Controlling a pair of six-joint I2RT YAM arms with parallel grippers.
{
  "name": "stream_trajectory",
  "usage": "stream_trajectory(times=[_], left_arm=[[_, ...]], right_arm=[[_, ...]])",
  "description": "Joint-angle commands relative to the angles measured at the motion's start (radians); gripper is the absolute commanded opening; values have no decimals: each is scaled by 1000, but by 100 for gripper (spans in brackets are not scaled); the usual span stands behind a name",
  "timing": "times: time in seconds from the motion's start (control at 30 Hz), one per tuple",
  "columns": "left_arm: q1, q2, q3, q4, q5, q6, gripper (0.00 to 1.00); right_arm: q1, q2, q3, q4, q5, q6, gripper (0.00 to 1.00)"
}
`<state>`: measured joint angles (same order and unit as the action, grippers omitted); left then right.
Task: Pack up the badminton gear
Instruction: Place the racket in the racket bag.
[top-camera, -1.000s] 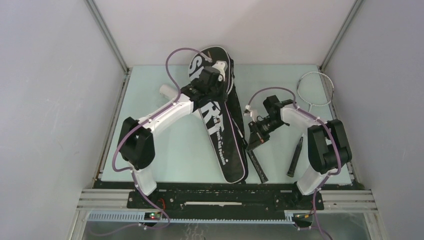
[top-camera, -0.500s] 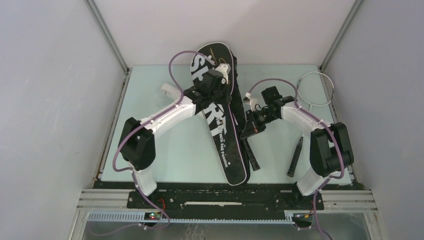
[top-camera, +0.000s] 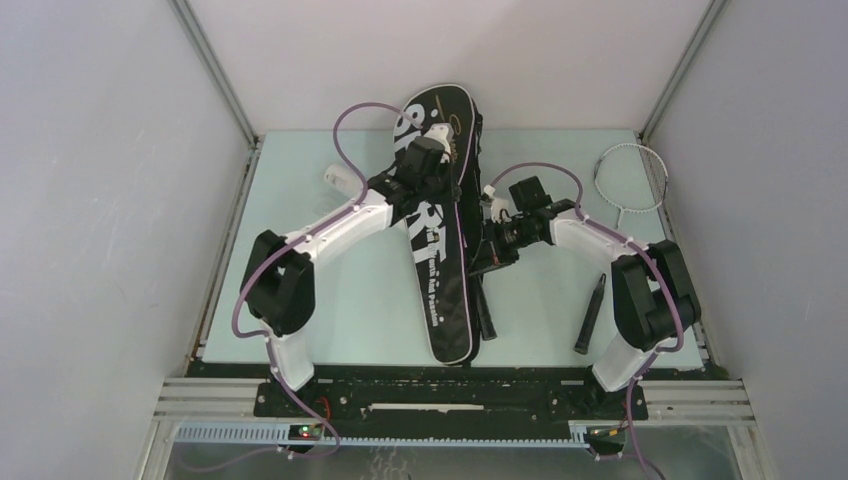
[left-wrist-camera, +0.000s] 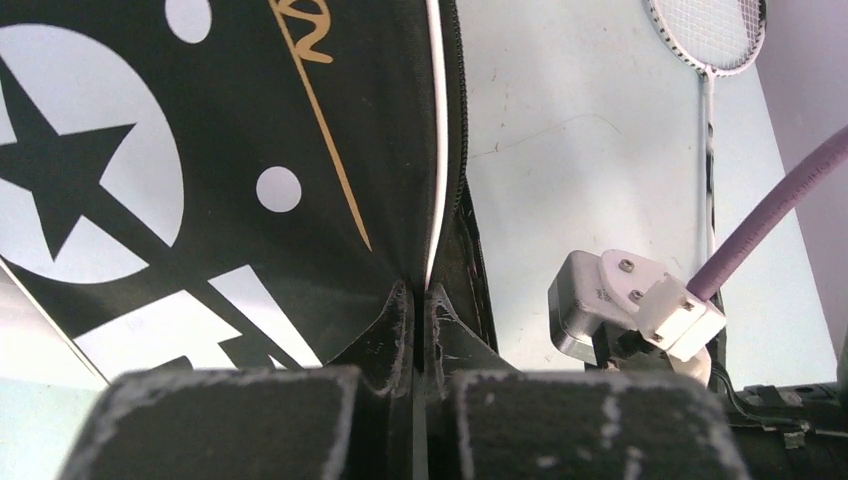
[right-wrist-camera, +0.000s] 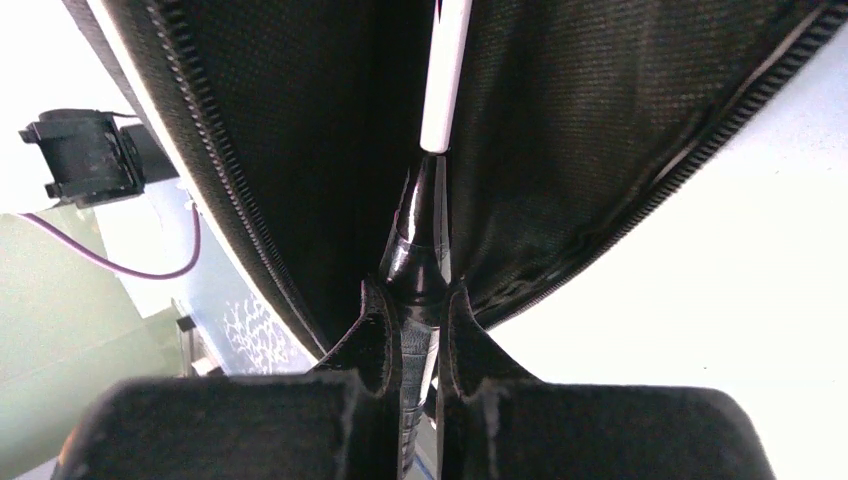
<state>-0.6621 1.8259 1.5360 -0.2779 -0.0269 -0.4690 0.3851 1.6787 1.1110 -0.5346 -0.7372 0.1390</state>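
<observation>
Right tool (right-wrist-camera: 420, 305) clamps a racquet (right-wrist-camera: 443, 85) seemingly inside the bag (right-wrist-camera: 610, 120); left tool (left-wrist-camera: 412, 305) pinches its edge.

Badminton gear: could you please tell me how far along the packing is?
Done: nothing looks fully packed. In hand: the left gripper pinches the open edge of the bag while the right gripper feeds one racquet inside. Left: the second racquet and the white tube lie on the table, and the bag needs zipping. No shuttlecocks are in view.

- A pale green table top (top-camera: 340, 300) is seen mid-frame.
- It is flanked by grey wall panels (top-camera: 100, 220); a white panel (top-camera: 450, 50) is set at the top.
- Aluminium rails (top-camera: 200, 398) are seen along the bottom.
</observation>
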Motion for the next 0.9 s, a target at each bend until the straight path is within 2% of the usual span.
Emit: stream_trajectory(times=[0.0, 0.27, 0.6, 0.87], left_arm=[[-24, 13, 40, -29, 84, -94, 0], [-24, 18, 39, -30, 119, -150, 0], [-25, 14, 11, -21, 151, -219, 0], [-37, 37, 9, -13, 172, -242, 0]], right_arm=[[-8, 5, 21, 187, 80, 125, 0], [32, 44, 19, 242, 169, 216, 1], [29, 68, 19, 280, 229, 332, 17], [36, 122, 56, 327, 146, 400, 21]])
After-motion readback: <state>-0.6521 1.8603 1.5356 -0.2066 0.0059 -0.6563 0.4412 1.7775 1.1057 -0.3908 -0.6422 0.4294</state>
